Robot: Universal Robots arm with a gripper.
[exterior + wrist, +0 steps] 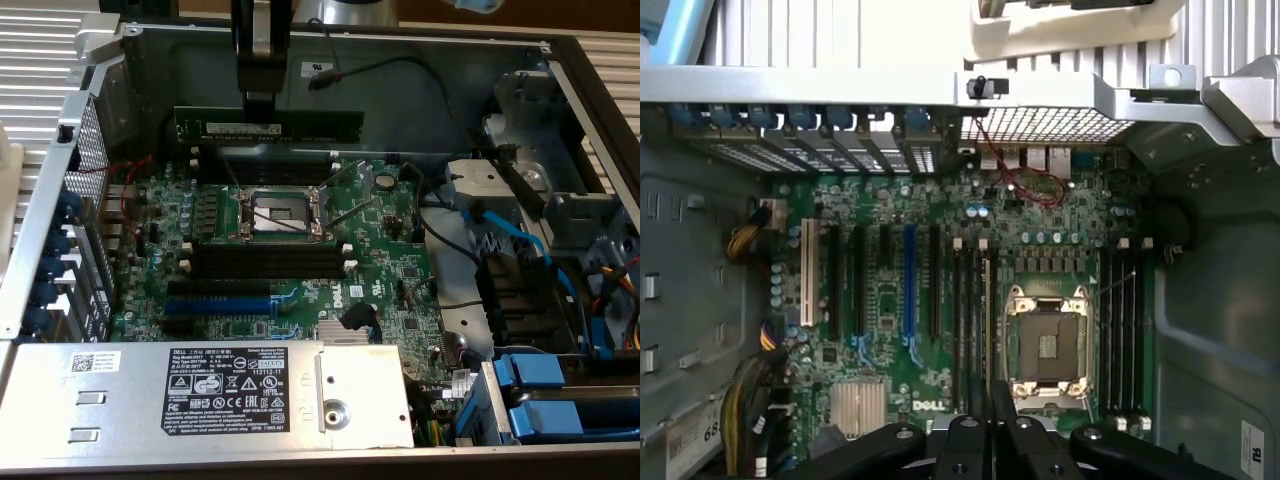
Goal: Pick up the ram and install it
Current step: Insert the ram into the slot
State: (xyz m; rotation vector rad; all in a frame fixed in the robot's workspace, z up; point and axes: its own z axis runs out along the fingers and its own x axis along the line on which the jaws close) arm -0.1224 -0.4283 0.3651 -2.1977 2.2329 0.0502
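The ram (300,125) is a long dark stick with a pale label strip. It hangs level and on edge inside the open computer case. My gripper (258,106) comes down from above and is shut on the ram's top edge, left of its middle. The stick hovers just above the far pair of black memory slots (265,157) on the green motherboard (390,250). In the wrist view the ram (987,330) runs edge-on as a thin line out from my gripper (990,440). Black memory slots (1120,330) lie to one side of it.
The CPU socket (283,212) sits between the far slots and a nearer pair of slots (270,257). A blue expansion slot (225,300) lies nearer still. A silver power supply (200,390) is in front. Blue drive carriers (545,400) and cables (500,230) crowd the exterior view's right.
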